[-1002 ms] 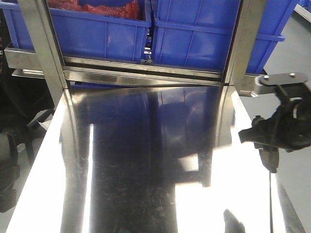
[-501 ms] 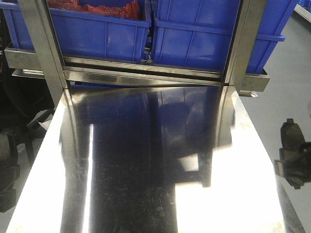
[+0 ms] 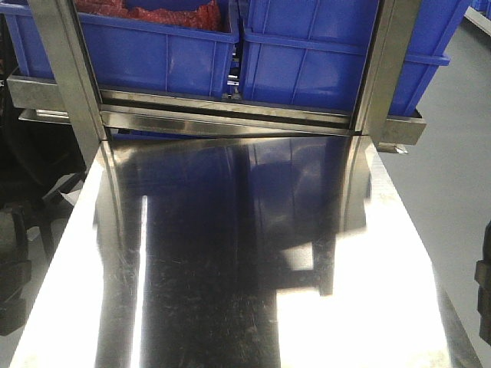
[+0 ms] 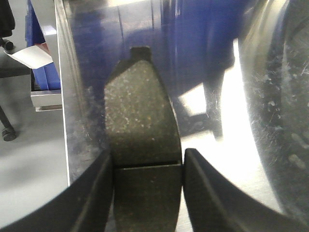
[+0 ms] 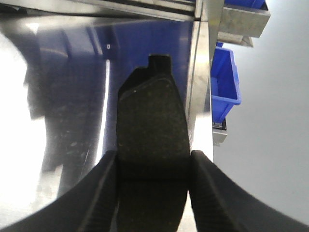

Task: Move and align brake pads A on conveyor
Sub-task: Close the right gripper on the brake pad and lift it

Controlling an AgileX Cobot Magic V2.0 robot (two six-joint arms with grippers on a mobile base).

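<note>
**One brake pad pinched in each claw, over the steel table**

We see a brake pad (image 4: 142, 125) in the left wrist view. It is flat, dark and speckled, with its small end tab (image 4: 141, 50) pointing away from the camera. A thin groove (image 4: 147, 166) runs across it, level with the fingertips. The left claw (image 4: 148, 159) pinches this pad, one black finger (image 4: 91, 193) pressed against each long side. Behind the pad lies the shiny table (image 4: 217, 145), and the pad sits close to the table's left edge. We cannot tell whether the pad touches the surface or hangs just above it. Past that edge we see grey floor (image 4: 29, 169), a blue bin (image 4: 44, 75) and a white sheet (image 4: 30, 55).

In the right wrist view, a second brake pad (image 5: 152, 121) sits the same way, tab (image 5: 159, 62) away from the camera. The right claw (image 5: 154, 159) grips it, a ribbed finger (image 5: 104, 193) against each side. This pad lies over the right edge of the table (image 5: 63, 121), with grey floor (image 5: 270, 121) beyond it. A blue bin (image 5: 224, 84) stands beside that edge.

The front view shows the polished table (image 3: 230, 291) mirroring the two blue bins (image 3: 153, 54) on the metal rack (image 3: 230, 115) at its far end. One of the bins holds something red (image 3: 176, 11). A dark shape (image 3: 485, 295) shows at the right border of the view, cut off too much for us to say what it is.
</note>
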